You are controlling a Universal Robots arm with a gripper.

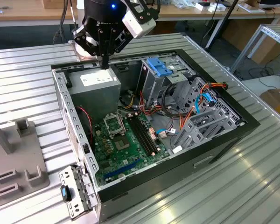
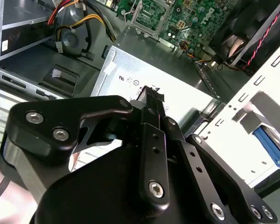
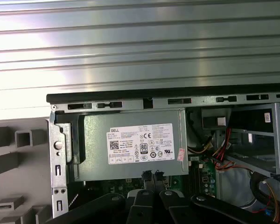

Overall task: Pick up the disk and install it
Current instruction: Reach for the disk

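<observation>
The hand (image 1: 104, 59) hangs over the power supply (image 1: 99, 80), fingers together on nothing. The disk I can't place surely. A blue frame edge (image 2: 271, 145) beyond the case wall (image 2: 252, 88) may be it, so I'd confirm before gripping squarely.

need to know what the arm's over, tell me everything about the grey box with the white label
The grey box is rectangular, matte sheet metal, with a white printed label on its upward face. It sits level in a corner of the open computer case, beside the green board. The gripper hangs over the label, jaws shut; contact is unclear.
</observation>
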